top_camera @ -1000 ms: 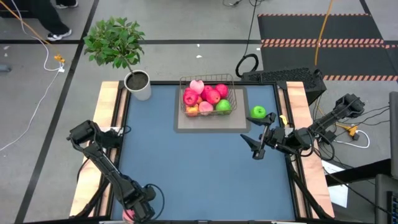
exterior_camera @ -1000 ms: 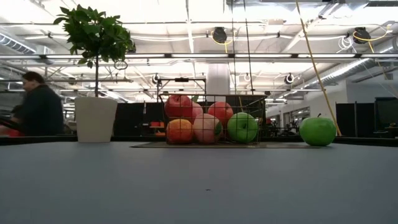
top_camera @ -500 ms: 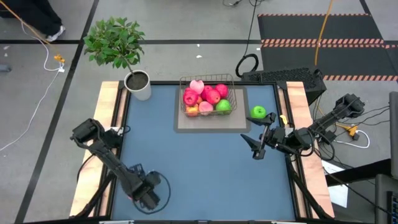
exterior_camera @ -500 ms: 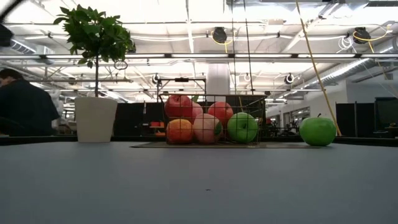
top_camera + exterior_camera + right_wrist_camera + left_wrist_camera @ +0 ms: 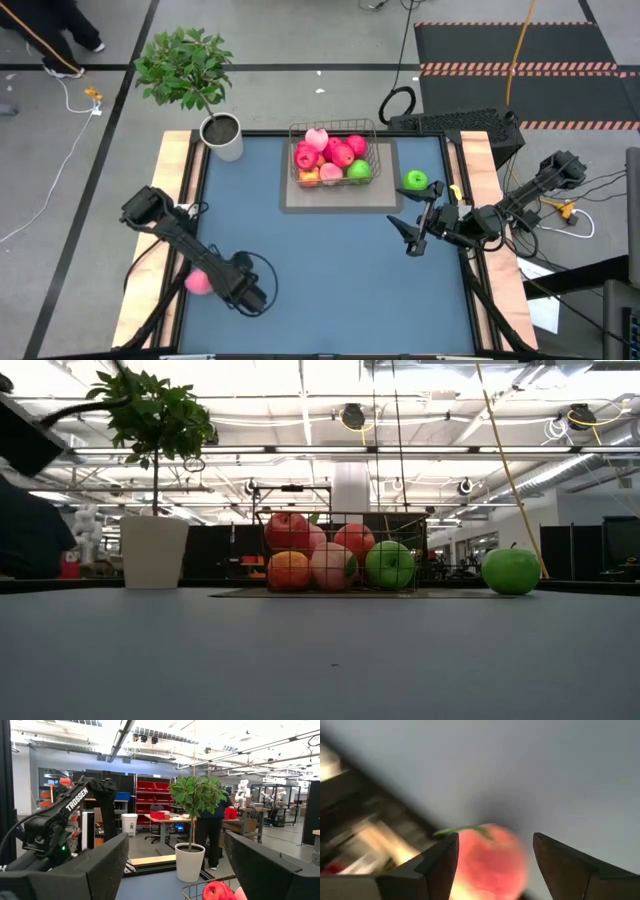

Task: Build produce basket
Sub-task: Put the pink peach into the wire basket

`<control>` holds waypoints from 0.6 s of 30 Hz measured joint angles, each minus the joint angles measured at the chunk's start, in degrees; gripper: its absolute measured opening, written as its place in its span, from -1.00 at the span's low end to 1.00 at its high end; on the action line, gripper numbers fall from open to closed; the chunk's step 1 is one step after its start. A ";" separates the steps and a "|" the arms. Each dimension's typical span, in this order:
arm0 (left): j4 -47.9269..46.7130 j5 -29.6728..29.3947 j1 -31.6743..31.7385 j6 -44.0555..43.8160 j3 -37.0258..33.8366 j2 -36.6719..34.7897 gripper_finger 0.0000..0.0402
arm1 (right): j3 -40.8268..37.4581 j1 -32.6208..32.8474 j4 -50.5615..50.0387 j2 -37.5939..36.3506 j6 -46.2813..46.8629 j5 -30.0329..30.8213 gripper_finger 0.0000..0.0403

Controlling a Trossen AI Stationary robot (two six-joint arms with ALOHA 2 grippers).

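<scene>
Peach (image 5: 490, 862) was what your left gripper (image 5: 492, 855) had yet to grasp, loose beyond its two dark fingers (image 5: 437, 862). A second before, that gripper was down at the near edge of the table (image 5: 330, 270), and the pink fruit only peeked out from under it. By this moment the arm had swung up and in over the left side of the blue top, with the peach loose by the left edge. So the pick-up was not done yet, and the grasp was the next part, I think. That basket sat far ahead of the left gripper, already holding several fruits. Your right gripper (image 5: 410, 232) waited wide open and empty, and it had not moved. One green apple (image 5: 415, 181) lay close beside it, outside the basket.
</scene>
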 joint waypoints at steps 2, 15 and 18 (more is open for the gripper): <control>-6.93 -1.08 -0.40 -2.32 0.00 -0.02 0.27 | 0.00 0.00 -0.02 0.00 0.00 0.00 0.59; -4.65 1.76 -3.70 5.97 -0.13 -0.11 0.41 | 0.00 0.00 -0.35 0.00 0.01 0.02 0.59; -4.41 7.02 -3.93 4.66 -0.15 -0.11 0.44 | 0.00 -0.01 -0.37 0.00 0.02 0.02 0.59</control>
